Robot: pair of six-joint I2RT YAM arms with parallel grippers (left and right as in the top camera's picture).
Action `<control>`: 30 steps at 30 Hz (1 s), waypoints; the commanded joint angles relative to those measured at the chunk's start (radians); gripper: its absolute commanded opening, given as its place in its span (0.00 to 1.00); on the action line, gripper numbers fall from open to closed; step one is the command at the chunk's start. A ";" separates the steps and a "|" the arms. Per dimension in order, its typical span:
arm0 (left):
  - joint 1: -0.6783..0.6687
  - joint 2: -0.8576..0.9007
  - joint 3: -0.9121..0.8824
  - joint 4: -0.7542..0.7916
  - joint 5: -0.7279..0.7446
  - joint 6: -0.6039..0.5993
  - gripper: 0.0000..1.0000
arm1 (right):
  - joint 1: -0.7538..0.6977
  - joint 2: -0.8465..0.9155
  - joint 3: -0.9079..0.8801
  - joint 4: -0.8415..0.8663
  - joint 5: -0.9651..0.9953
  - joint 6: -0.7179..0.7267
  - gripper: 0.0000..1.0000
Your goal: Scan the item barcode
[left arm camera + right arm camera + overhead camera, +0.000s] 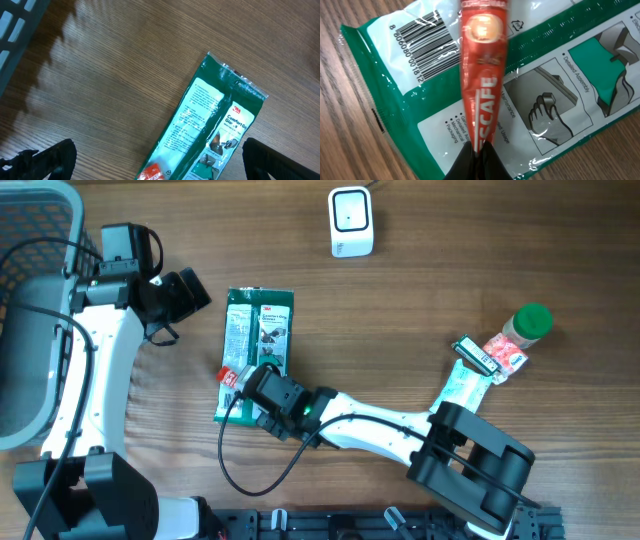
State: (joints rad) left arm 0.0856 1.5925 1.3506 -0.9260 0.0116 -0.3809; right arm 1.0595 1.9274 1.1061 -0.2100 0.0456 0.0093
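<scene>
A green glove package (258, 330) lies flat on the wooden table, its barcode (422, 45) facing up near one end. A red coffee stick sachet (482, 75) lies across that end, and my right gripper (477, 150) is shut on the sachet's near end. From overhead, the right gripper (250, 380) sits over the package's lower end with the sachet (232, 376) beside it. My left gripper (185, 292) hovers open just left of the package's upper end. Its fingers (52, 159) stand wide, touching nothing. A white scanner (351, 222) stands at the back.
A grey basket (30, 330) fills the left edge, behind the left arm. At the right lie a green-lidded bottle (530, 323) and some small packets (480, 360) near the right arm's base. A black cable (245, 470) loops along the front.
</scene>
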 commanded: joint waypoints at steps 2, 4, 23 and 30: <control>0.004 0.001 0.008 0.016 -0.004 -0.020 1.00 | -0.021 -0.092 0.042 0.000 -0.114 0.046 0.04; 0.004 0.001 0.008 0.018 0.023 -0.019 1.00 | -0.056 -0.166 0.042 -0.004 -0.185 0.085 0.04; -0.106 0.001 0.008 -0.011 0.381 -0.022 0.86 | -0.271 -0.299 0.042 -0.053 -0.480 0.256 0.04; -0.107 0.001 0.008 0.069 0.381 -0.072 0.89 | -0.271 -0.299 0.042 -0.071 -0.488 0.331 0.04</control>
State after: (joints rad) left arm -0.0216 1.5925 1.3506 -0.8795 0.3729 -0.4252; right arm 0.7845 1.6207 1.1450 -0.2787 -0.4137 0.2920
